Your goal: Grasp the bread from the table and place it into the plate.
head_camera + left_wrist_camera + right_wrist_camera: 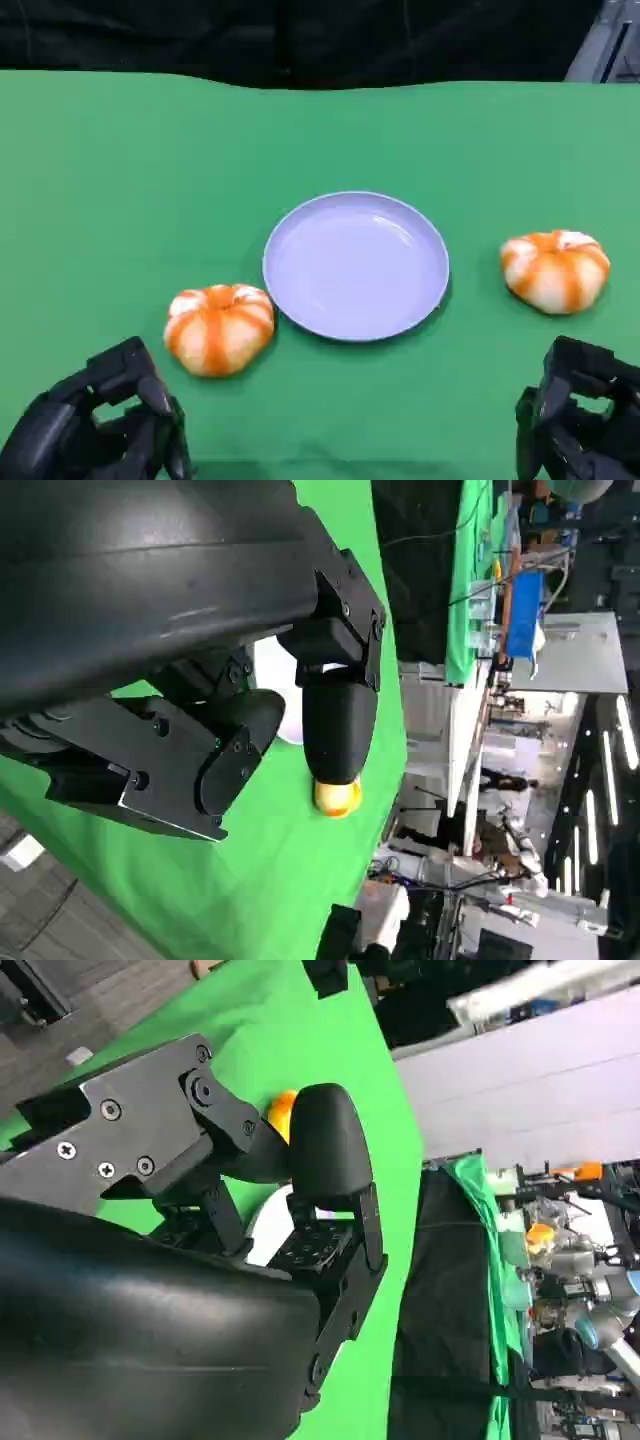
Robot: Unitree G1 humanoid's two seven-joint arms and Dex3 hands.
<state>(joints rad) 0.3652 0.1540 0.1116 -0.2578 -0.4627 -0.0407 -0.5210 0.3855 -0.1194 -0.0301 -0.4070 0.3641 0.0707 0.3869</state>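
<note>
At the near edge of the green tabletop [120,170] we see our left hand [100,425] and right hand [580,415], both holding nothing, fingers almost closed. Just beyond the left hand lies a round orange-and-white striped bread roll [218,328], touching nothing, just beside the round pale lavender plate [356,265] at the centre. Beyond the right hand lies a second striped bread roll [555,270], apart from the plate

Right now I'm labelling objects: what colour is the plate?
Pale lavender-blue plate, clearest in the head view.
</note>
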